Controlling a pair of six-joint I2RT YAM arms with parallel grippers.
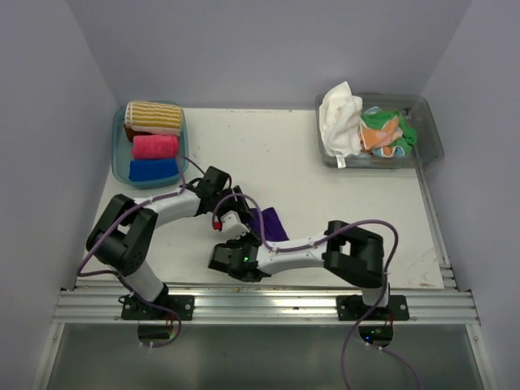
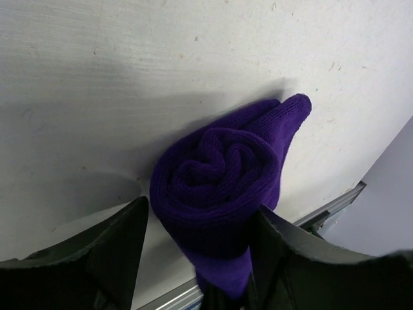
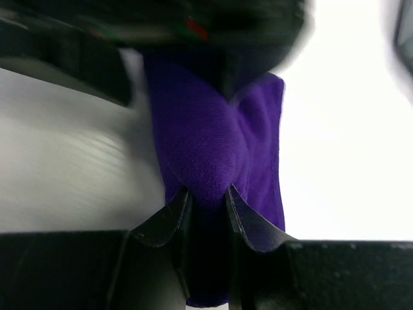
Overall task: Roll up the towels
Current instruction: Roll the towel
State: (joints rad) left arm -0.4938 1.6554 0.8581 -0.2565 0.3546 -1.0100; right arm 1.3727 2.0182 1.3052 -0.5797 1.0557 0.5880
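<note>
One purple terry towel lies rolled in a spiral by the table's near edge, midway along. At one end the right gripper pinches it tight. Over the roll, the left gripper straddles it, jaws apart, one finger clear.

Done already, in the blue plastic tub at the far-left corner: striped roll, pink roll, blue roll, brown roll.

Crumpled in the clear plastic tub, far-right corner: white cloth, green cloth, orange cloth. Roughly halfway, I'd judge.

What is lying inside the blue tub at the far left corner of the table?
Four rolled towels lie in the blue tub: a striped towel, a pink towel, a blue towel and a brown towel. They cover the tub's floor, and the brown one shows beneath the striped one.
</note>
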